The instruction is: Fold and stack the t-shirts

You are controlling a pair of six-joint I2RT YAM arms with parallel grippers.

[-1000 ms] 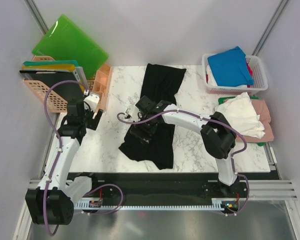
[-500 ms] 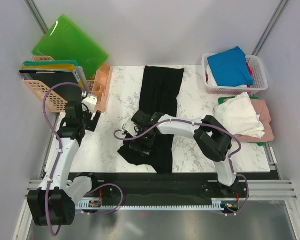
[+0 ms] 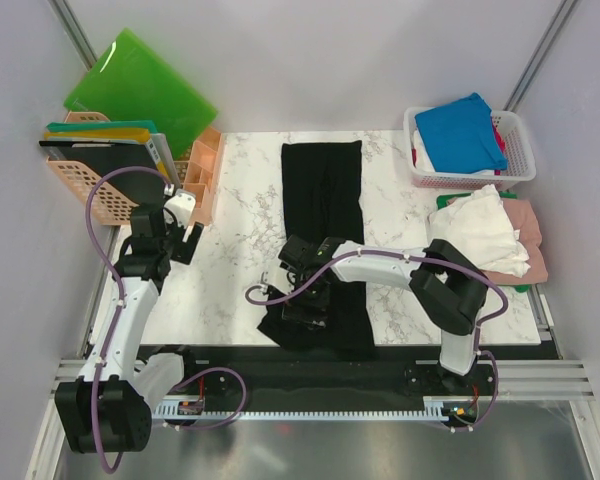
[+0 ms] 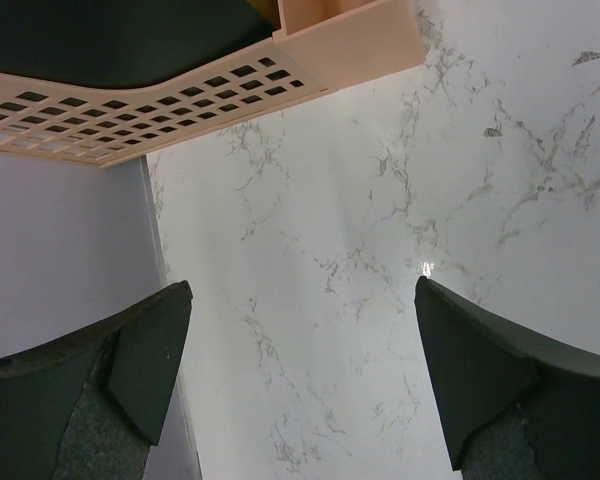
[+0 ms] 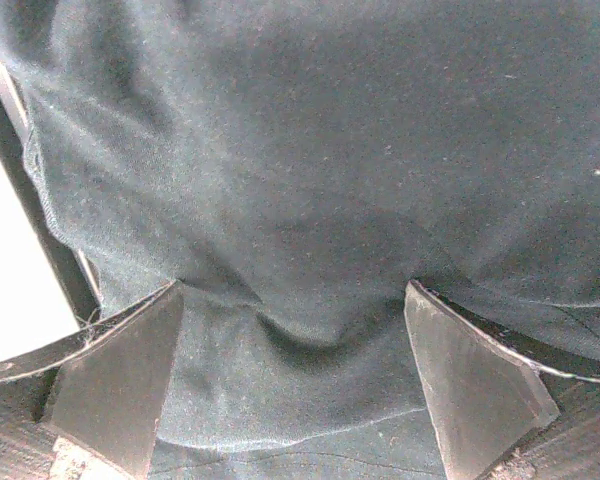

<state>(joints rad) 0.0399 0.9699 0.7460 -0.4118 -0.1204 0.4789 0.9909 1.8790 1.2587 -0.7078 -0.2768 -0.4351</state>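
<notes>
While its jaws stood spread, the right gripper hung over the black t-shirt — its length stretching straight ahead.

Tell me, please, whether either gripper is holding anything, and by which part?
Nothing is held. The right gripper stands open over the near end of the black t-shirt, not clamping it; the left gripper is open above the table.

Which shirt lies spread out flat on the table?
The black shirt, stretched down the middle of the table; the blue shirt sits in the basket, the white shirt is bunched.
</notes>
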